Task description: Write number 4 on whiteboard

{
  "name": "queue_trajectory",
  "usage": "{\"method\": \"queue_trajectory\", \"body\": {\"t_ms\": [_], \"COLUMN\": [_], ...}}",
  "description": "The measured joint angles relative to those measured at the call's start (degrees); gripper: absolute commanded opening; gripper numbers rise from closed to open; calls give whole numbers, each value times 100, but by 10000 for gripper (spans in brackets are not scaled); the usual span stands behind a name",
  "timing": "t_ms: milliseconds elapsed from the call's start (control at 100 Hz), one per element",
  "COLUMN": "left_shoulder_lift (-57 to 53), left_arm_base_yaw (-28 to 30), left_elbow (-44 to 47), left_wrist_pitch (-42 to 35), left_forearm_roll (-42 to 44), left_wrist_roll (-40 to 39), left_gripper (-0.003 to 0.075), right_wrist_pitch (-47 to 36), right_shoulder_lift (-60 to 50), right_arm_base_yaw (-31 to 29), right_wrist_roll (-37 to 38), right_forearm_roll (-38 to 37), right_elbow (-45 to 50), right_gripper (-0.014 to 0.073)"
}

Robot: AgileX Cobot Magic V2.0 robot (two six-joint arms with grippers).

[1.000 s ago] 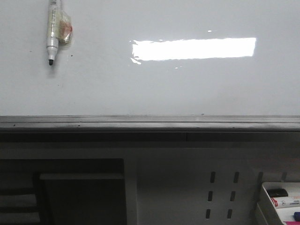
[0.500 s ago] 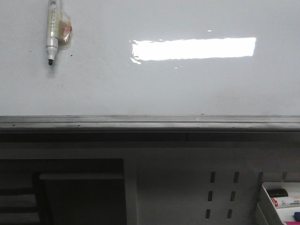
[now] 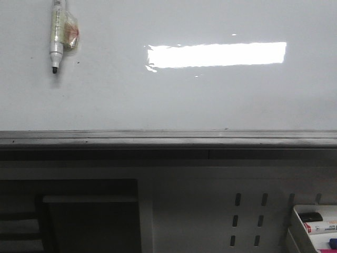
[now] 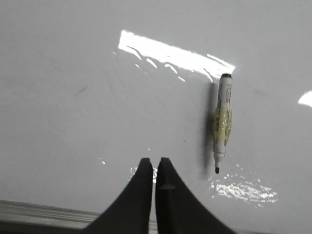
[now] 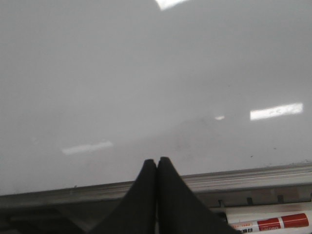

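The whiteboard [image 3: 168, 100] fills the front view's upper half; a marker [image 3: 56, 31] sits tip-down at upper left. Left wrist view: left gripper [image 4: 155, 163] jaws closed, empty, marker beyond and beside them. Right wrist view: right gripper [image 5: 156, 163] jaws closed, empty, whiteboard ahead.

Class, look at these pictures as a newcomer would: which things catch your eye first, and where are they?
A bright rectangular light reflection glares on the upper middle of the whiteboard. A marker hangs tip down at the board's upper left, uncapped. No 4 is drawn on the board yet, and both dark pincers point at it.
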Motion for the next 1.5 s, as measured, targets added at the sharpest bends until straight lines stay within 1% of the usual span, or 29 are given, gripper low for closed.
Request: {"method": "queue_trajectory", "body": {"t_ms": [90,120,160,210,280,290,330,350,360,370,400,470,520,610,660,750,890,1090,1280,1330,1400,1500], "left_shoulder_lift": [700,905,1196,1513,1914,1951,2165,2272,2307,2376,2513,2862,3105,3585,3846,4317,5005,5852,6232,6275,6299,6334], "left_arm_base_yaw": [0,0,0,0,-3,-14,-50,-79,-81,-99,-160,-316,-444,-689,-804,-958,-1086,-1087,-1110,-1110,-1110,-1110], "left_elbow": [-402,-498,-625,-751,-888,-890,-951,-964,-980,-994,-1007,-1068,-1115,-1277,-1390,-1642,-2103,-2698,-2990,-3004,-3014,-3014], "left_wrist_pitch": [309,370,427,463,477,477,477,477,477,477,466,442,410,335,296,282,318,512,760,808,820,809], "left_forearm_roll": [0,0,-75,-250,-727,-852,-1203,-1440,-1604,-1688,-2034,-2921,-3551,-4274,-4621,-4972,-5235,-5304,-5328,-5328,-5328,-5313], "left_wrist_roll": [201,279,366,572,1087,1218,1647,1799,1947,2024,2417,3229,3761,4587,4936,5384,5697,5752,5777,5777,5777,5777], "left_gripper": [-20,-20,-17,-4,60,78,137,158,191,191,245,332,364,368,368,368,368,368,365,347,283,148], "right_wrist_pitch": [352,438,552,654,728,742,744,755,766,767,775,775,775,775,775,775,775,775,775,775,775,775], "right_shoulder_lift": [759,937,1134,1380,1583,1608,1654,1673,1668,1681,1682,1690,1690,1690,1690,1690,1690,1690,1690,1690,1690,1690], "right_arm_base_yaw": [0,0,0,13,40,40,40,40,40,40,40,40,40,40,40,40,40,40,40,40,40,40], "right_wrist_roll": [-70,-71,-79,-94,-107,-119,-130,-128,-140,-143,-142,-180,-222,-291,-302,-302,-327,-339,-372,-382,-382,-382], "right_forearm_roll": [-47,-47,-60,-71,-71,-71,-71,-71,-71,-71,-71,-71,-71,-71,-71,-71,-71,-71,-71,-71,-71,-71], "right_elbow": [-494,-619,-782,-936,-1088,-1099,-1132,-1147,-1159,-1159,-1167,-1172,-1172,-1172,-1172,-1172,-1172,-1172,-1172,-1172,-1172,-1172], "right_gripper": [-39,-28,10,92,258,295,392,416,437,445,469,468,468,468,468,468,468,468,468,468,468,468]}}
